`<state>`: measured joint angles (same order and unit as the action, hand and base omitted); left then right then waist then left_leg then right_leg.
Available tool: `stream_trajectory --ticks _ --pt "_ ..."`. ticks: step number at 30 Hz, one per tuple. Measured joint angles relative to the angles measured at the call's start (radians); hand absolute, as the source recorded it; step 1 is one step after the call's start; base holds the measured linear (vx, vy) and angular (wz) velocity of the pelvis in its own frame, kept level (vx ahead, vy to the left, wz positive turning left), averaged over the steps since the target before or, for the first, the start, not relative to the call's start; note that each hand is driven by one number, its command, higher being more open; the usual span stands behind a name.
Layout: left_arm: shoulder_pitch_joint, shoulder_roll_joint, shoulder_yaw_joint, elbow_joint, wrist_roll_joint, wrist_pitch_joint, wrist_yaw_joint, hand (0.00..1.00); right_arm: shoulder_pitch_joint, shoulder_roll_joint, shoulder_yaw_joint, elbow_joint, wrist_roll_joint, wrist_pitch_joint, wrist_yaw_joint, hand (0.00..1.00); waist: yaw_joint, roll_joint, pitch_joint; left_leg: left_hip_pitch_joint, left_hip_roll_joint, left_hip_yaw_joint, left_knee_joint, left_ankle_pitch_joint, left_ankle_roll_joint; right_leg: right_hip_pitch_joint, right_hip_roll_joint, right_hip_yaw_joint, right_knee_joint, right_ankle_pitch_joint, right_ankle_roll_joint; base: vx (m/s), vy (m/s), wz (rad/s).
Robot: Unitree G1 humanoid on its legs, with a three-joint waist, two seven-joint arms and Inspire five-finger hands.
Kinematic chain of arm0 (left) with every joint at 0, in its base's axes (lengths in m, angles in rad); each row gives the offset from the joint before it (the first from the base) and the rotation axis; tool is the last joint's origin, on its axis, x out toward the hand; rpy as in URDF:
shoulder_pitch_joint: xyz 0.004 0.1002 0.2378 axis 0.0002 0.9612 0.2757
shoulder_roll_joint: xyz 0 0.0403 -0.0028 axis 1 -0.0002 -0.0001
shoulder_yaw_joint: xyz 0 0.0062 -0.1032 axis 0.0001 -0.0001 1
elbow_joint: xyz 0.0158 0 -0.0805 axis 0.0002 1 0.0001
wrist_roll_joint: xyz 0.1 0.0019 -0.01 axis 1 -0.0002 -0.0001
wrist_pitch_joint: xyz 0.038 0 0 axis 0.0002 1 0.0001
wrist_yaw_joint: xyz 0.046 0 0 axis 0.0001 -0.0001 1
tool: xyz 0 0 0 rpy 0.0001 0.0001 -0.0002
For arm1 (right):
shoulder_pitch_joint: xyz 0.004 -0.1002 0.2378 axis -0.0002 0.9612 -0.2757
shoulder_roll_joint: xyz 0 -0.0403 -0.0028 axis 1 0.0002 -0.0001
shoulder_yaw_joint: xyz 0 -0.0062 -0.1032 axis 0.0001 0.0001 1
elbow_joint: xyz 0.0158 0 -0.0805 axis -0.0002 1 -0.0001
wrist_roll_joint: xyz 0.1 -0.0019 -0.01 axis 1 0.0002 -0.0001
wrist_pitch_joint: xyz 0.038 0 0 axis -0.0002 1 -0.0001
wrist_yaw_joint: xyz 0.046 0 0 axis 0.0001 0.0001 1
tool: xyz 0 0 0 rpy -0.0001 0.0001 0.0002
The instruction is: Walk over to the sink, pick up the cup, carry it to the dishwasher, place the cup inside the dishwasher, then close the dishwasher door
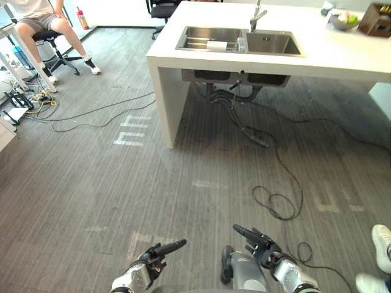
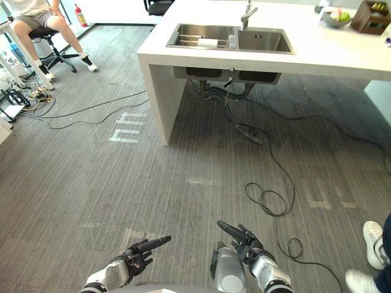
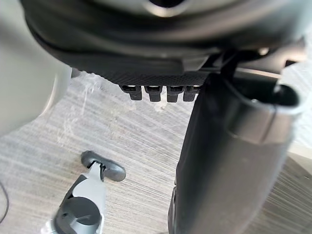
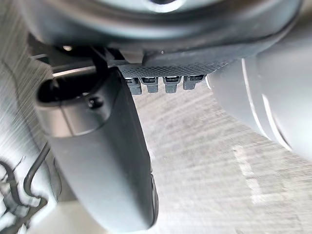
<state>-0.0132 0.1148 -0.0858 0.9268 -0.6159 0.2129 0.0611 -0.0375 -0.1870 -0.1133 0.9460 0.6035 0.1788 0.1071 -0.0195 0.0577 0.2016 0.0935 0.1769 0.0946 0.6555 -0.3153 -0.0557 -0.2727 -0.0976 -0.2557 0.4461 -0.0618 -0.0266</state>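
Note:
The steel double sink [image 1: 239, 41] is set in a white island counter [image 1: 342, 52] at the far side of the room, with a tap [image 1: 256, 17] behind it. A white cup [image 1: 216, 45] lies in the sink's left basin on a rack. My left hand [image 1: 146, 264] and right hand [image 1: 266, 244] hang low at the near edge, over the grey floor and far from the sink. Both are open and hold nothing. The left thumb [image 3: 229, 161] and right thumb [image 4: 97, 156] stand out over bare floor.
A person sits on a chair [image 1: 46, 24] at the far left beside a desk and a tangle of cables [image 1: 36, 101]. A black cable [image 1: 278, 198] snakes from under the sink across the floor. Another person's white shoes [image 1: 382, 244] stand at the near right. A fruit bowl [image 1: 342, 21] sits on the counter.

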Motion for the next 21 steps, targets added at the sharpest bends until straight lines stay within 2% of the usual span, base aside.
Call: stream_trajectory --ticks 1,2,3,4,6,7,9,10,11,12,13,14,15,16,17,18,19,20,21 --pt "-0.011 -0.004 0.002 0.006 0.001 -0.029 -0.016 1.0 0.023 -0.013 0.0 0.004 -0.011 0.001 0.002 1.0 -0.003 0.017 0.008 -0.066 0.046 0.013 0.153 0.126 -0.029 0.058 0.015 -0.021 -0.03 -0.025 -0.012 0.48 -0.229 0.32" --pt "-0.012 -0.007 0.003 0.008 0.0 -0.048 -0.021 1.0 0.033 -0.018 0.0 0.012 -0.021 0.002 0.002 1.0 -0.002 0.024 0.013 -0.095 0.073 0.026 0.226 0.201 -0.018 0.094 0.027 -0.025 -0.055 -0.038 -0.024 0.39 -0.154 0.25" --pt "-0.013 -0.01 0.002 0.007 -0.001 -0.077 -0.025 1.0 0.042 -0.023 0.0 0.026 -0.042 0.003 0.004 1.0 0.0 0.031 0.02 -0.143 0.108 0.041 0.332 0.243 -0.011 0.148 0.047 -0.031 -0.091 -0.048 -0.037 0.47 -0.125 0.08" --pt "-0.022 -0.012 0.002 -0.003 -0.015 -0.102 -0.024 1.0 0.041 -0.031 -0.001 0.061 -0.057 0.002 0.004 1.0 0.002 0.038 0.033 -0.222 0.102 0.045 0.455 0.198 0.003 0.226 0.058 -0.033 -0.139 -0.065 -0.042 0.46 -0.105 0.05" --pt "-0.029 -0.013 0.002 -0.031 -0.035 -0.109 -0.023 1.0 0.037 -0.035 -0.001 0.084 -0.056 -0.004 0.006 1.0 0.006 0.03 0.048 -0.297 0.059 0.054 0.441 0.161 -0.004 0.299 0.056 -0.032 -0.189 -0.072 -0.043 0.42 -0.079 -0.04" --pt "-0.026 -0.014 0.002 -0.07 -0.038 -0.112 -0.023 1.0 0.033 -0.035 0.0 0.086 -0.055 -0.011 0.007 1.0 0.013 0.027 0.059 -0.34 0.033 0.088 0.341 0.149 -0.007 0.344 0.055 -0.029 -0.221 -0.066 -0.032 0.47 -0.057 -0.23" --pt "-0.017 -0.025 0.002 -0.125 -0.025 -0.11 -0.024 1.0 0.017 -0.026 -0.001 0.084 -0.052 -0.022 0.007 1.0 0.029 0.021 0.069 -0.363 -0.012 0.129 0.04 0.154 -0.013 0.392 0.05 -0.013 -0.262 -0.064 -0.028 0.43 -0.016 -0.33" --pt "-0.006 -0.038 0.002 -0.16 -0.011 -0.105 -0.023 1.0 -0.001 -0.024 -0.008 0.082 -0.048 -0.028 0.006 1.0 0.034 0.02 0.075 -0.352 -0.05 0.125 -0.228 0.193 -0.024 0.413 0.047 -0.001 -0.283 -0.064 -0.025 0.39 0.061 -0.38" --pt "0.002 -0.054 0.001 -0.181 -0.011 -0.096 -0.021 1.0 -0.012 -0.021 -0.022 0.082 -0.034 -0.037 0.006 1.0 0.036 0.023 0.083 -0.331 -0.077 0.099 -0.454 0.275 -0.044 0.445 0.048 0.012 -0.302 -0.07 -0.013 0.39 0.09 -0.39" --pt "0.004 -0.059 0.0 -0.183 -0.011 -0.091 -0.021 1.0 -0.016 -0.015 -0.031 0.082 -0.027 -0.04 0.006 1.0 0.037 0.023 0.087 -0.322 -0.081 0.089 -0.534 0.308 -0.052 0.464 0.049 0.022 -0.312 -0.078 0.0 0.39 0.149 -0.42" --pt "0.009 -0.065 0.0 -0.184 -0.009 -0.082 -0.019 1.0 -0.017 -0.007 -0.036 0.082 -0.001 -0.048 0.011 1.0 0.038 0.03 0.091 -0.314 -0.072 0.083 -0.586 0.326 -0.06 0.502 0.063 0.04 -0.324 -0.105 0.031 0.39 0.201 -0.4" --pt "0.007 -0.064 -0.002 -0.182 -0.009 -0.073 -0.019 1.0 -0.01 -0.005 -0.036 0.084 0.012 -0.057 0.023 1.0 0.038 0.057 0.094 -0.3 -0.041 0.084 -0.574 0.385 -0.037 0.544 0.085 0.055 -0.319 -0.143 0.054 0.39 0.218 -0.34" --pt "0.003 -0.058 -0.003 -0.179 -0.009 -0.071 -0.019 1.0 -0.007 0.0 -0.034 0.084 0.02 -0.058 0.025 1.0 0.04 0.051 0.101 -0.293 -0.038 0.087 -0.555 0.436 -0.017 0.562 0.082 0.06 -0.309 -0.162 0.062 0.35 0.229 -0.2" --pt "-0.007 -0.046 -0.002 -0.179 0.009 -0.063 -0.019 1.0 0.003 0.007 -0.031 0.083 0.029 -0.057 0.036 1.0 0.045 0.026 0.105 -0.287 -0.055 0.107 -0.529 0.472 0.027 0.574 0.056 0.067 -0.294 -0.189 0.065 0.31 0.212 -0.09" --pt "-0.017 -0.037 0.001 -0.177 0.035 -0.061 -0.027 1.0 0.01 0.011 -0.028 0.082 0.033 -0.052 0.047 1.0 0.048 0.006 0.112 -0.289 -0.077 0.117 -0.505 0.471 0.032 0.582 0.029 0.072 -0.288 -0.2 0.059 0.3 0.204 -0.06" --pt "-0.019 -0.034 0.002 -0.176 0.052 -0.062 -0.034 1.0 0.011 0.012 -0.026 0.083 0.033 -0.047 0.048 1.0 0.05 0.003 0.113 -0.294 -0.085 0.118 -0.492 0.467 0.038 0.582 0.02 0.075 -0.288 -0.2 0.059 0.29 0.191 -0.03" --pt "-0.019 -0.028 0.006 -0.175 0.069 -0.063 -0.048 1.0 0.012 0.013 -0.008 0.084 0.032 -0.039 0.049 1.0 0.056 0.001 0.114 -0.309 -0.096 0.12 -0.454 0.441 0.073 0.58 0.007 0.089 -0.285 -0.197 0.057 0.23 0.145 0.0" --pt "-0.02 -0.028 0.014 -0.175 0.071 -0.066 -0.055 1.0 0.011 0.014 0.006 0.086 0.032 -0.035 0.051 1.0 0.058 0.0 0.115 -0.321 -0.1 0.119 -0.427 0.425 0.086 0.577 0.001 0.095 -0.279 -0.197 0.057 0.28 0.167 0.01" --pt "-0.02 -0.03 0.02 -0.176 0.071 -0.08 -0.058 1.0 0.008 0.018 0.022 0.091 0.031 -0.017 0.055 1.0 0.061 -0.002 0.116 -0.343 -0.107 0.119 -0.368 0.384 0.084 0.568 -0.009 0.114 -0.257 -0.197 0.058 0.32 0.187 0.0"
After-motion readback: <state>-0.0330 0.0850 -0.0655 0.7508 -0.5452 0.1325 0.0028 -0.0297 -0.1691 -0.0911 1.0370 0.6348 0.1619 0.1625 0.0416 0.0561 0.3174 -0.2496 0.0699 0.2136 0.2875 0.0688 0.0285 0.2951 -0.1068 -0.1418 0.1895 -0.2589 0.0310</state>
